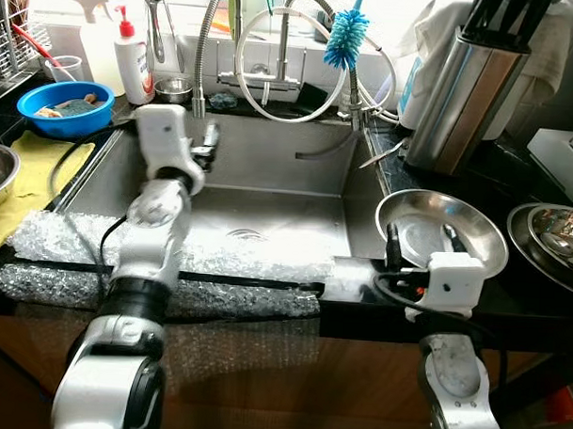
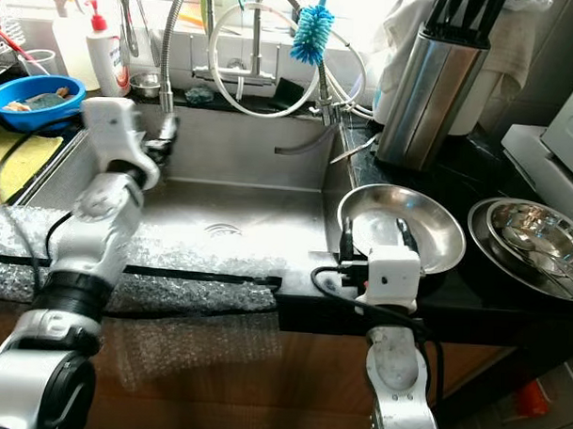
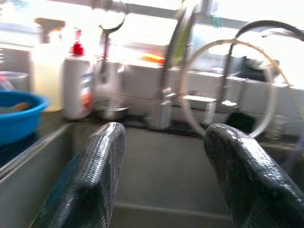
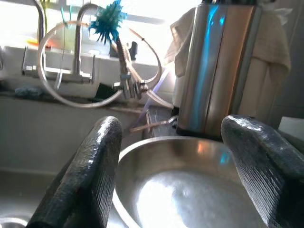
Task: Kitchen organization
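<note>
Kitchen: a stainless steel sink (image 1: pixel 268 190) is set in a dark worktop (image 1: pixel 510 298) below a bright window, its front edge padded with bubble wrap (image 1: pixel 60 240). A spring-neck faucet (image 1: pixel 210 42) and a second tap carrying a blue bottle brush (image 1: pixel 345 38) rise behind the basin, looped with white hose.

The left gripper (image 3: pixel 164 178) is held over the sink's left part, fingers apart and empty, facing the back wall and faucet base. The right gripper (image 4: pixel 171 175) hovers at the near rim of a steel bowl (image 1: pixel 456 220) that sits on the worktop just right of the sink; its fingers are spread, one on each side of the bowl's near edge, and whether they touch it cannot be told.

Behind the bowl stands a tall steel knife holder (image 1: pixel 460 98). Further right lie stacked steel bowls (image 2: pixel 540 242). Left of the sink: a blue bowl (image 1: pixel 64 108), a red-capped dish soap bottle (image 1: pixel 134 63), a spray bottle (image 1: pixel 97 38) and a yellow cloth (image 1: pixel 34 173).
</note>
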Available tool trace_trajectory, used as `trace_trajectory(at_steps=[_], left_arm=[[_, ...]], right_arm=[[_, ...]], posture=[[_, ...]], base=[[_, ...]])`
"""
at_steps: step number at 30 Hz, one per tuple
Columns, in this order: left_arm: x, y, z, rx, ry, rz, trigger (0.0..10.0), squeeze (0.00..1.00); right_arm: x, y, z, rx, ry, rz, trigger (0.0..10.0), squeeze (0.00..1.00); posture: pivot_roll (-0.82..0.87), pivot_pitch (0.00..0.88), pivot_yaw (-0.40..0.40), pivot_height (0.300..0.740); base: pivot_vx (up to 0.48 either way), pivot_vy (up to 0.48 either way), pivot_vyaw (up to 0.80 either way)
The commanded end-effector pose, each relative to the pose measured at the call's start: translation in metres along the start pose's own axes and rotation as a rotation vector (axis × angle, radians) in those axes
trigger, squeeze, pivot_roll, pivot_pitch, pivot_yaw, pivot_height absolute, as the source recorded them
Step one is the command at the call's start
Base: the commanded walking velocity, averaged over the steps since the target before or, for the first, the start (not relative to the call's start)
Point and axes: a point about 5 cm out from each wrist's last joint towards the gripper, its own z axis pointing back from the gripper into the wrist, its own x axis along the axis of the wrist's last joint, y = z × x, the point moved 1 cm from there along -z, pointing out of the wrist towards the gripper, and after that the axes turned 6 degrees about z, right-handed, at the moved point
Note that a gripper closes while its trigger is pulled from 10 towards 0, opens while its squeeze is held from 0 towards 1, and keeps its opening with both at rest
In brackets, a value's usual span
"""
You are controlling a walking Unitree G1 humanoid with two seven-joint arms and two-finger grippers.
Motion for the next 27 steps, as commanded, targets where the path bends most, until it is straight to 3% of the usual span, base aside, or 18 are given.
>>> trace_trajectory(at_steps=[1,6,10,16,17,27], left_arm=[[0.008,0.009,0.009,0.02,-0.063,0.0,10.0,0.0],[0.013,0.024,0.028,0.054,-0.101,-0.013,10.0,0.0],[0.022,0.022,0.047,0.041,-0.135,-0.071,10.0,0.0],[0.017,0.024,0.066,0.043,-0.102,-0.098,10.0,0.0],[0.014,0.027,0.075,0.043,-0.078,-0.114,10.0,0.0],[0.008,0.021,0.091,-0.008,-0.045,-0.165,10.0,0.0]], right_arm=[[0.013,-0.008,-0.005,-0.04,-0.04,-0.019,10.0,0.0],[0.019,-0.012,-0.007,-0.05,-0.056,-0.017,10.0,0.0],[0.021,-0.016,-0.006,-0.076,-0.052,-0.024,10.0,0.0],[0.022,-0.019,-0.004,-0.094,-0.042,-0.036,10.0,0.0],[0.023,-0.021,-0.003,-0.097,-0.043,-0.034,10.0,0.0],[0.02,-0.029,-0.001,-0.157,-0.014,-0.071,10.0,0.0]], posture=[[-0.11,0.0,-0.049,0.74],[-0.12,0.0,-0.05,0.74],[-0.13,0.0,-0.042,0.74],[-0.14,0.0,-0.04,0.74],[-0.14,0.0,-0.04,0.74],[-0.13,0.0,-0.04,0.74]], base=[[0.0,0.0,0.0],[0.0,0.0,0.0],[0.0,0.0,0.0],[0.0,0.0,0.0],[0.0,0.0,0.0],[0.0,0.0,0.0]])
